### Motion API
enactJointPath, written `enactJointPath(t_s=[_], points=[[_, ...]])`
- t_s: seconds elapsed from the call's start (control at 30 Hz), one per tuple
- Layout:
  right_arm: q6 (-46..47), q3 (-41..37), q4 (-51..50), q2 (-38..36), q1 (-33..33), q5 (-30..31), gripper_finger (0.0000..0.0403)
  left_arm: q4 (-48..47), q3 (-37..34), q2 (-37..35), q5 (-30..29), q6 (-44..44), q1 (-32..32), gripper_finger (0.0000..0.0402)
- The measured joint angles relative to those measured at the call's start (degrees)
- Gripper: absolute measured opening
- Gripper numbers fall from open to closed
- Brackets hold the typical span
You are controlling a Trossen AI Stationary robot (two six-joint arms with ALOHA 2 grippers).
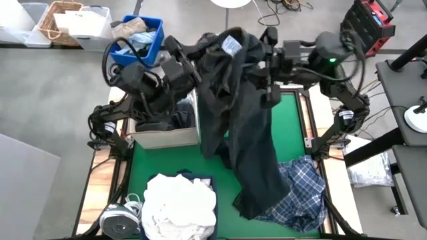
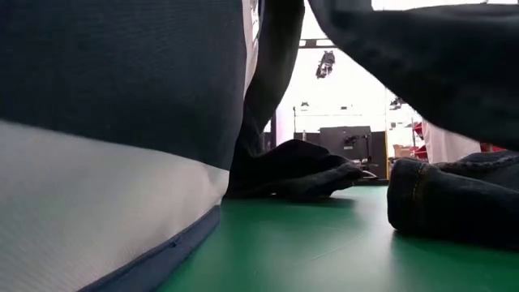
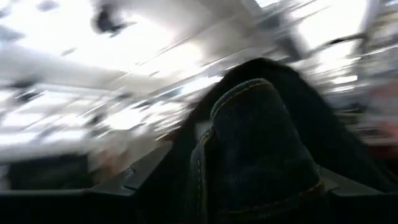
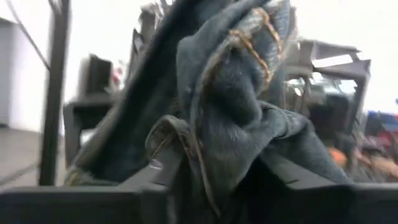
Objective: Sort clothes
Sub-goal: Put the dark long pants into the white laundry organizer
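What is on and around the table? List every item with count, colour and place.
jeans: one, dark, held up over the mat by both grippers
plaid shirt: one, blue-and-white, mat's near right
white clothes: one pile, near left
box: one, pale, left of mat, dark clothes inside
blue bin: one, far left, holds tan cloth
wicker basket: one, far left corner
left gripper: shut on jeans
right gripper: shut on jeans
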Motion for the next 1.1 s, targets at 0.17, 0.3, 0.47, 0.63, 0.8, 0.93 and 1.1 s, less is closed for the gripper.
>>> enactJointPath(t_s=[0.17,0.3,0.47,0.63,0.8,0.93,1.1], points=[[-4.37,-0.13,-7.13,0.90,0.03,2.27,0.0196,0.31,0.08,0.18,-8.88,2.17,0.84,0.0224],[-6.78,-0.13,-9.69,2.47,0.50,7.10,0.0218,0.02,0.22,1.05,-9.35,-0.02,1.44,0.0224],[-13.12,-0.13,-11.73,4.11,1.18,21.82,0.0225,-3.41,0.22,1.49,-13.18,-2.45,1.22,0.0224],[-16.81,-0.24,-11.58,4.57,1.22,23.49,0.0193,-4.98,0.28,1.36,-27.41,-1.52,0.21,0.0225],[-21.11,-0.24,-11.42,4.53,1.20,23.47,0.0077,-6.79,0.31,1.25,-28.23,3.15,-0.31,0.0224],[-23.65,-0.26,-10.27,3.74,1.22,20.97,0.0021,-6.64,0.32,1.14,-25.62,9.11,-1.64,0.0224],[-25.83,-0.27,-7.27,0.69,1.22,20.84,0.0013,-6.62,0.33,0.27,-24.80,17.33,-3.10,0.0224]])
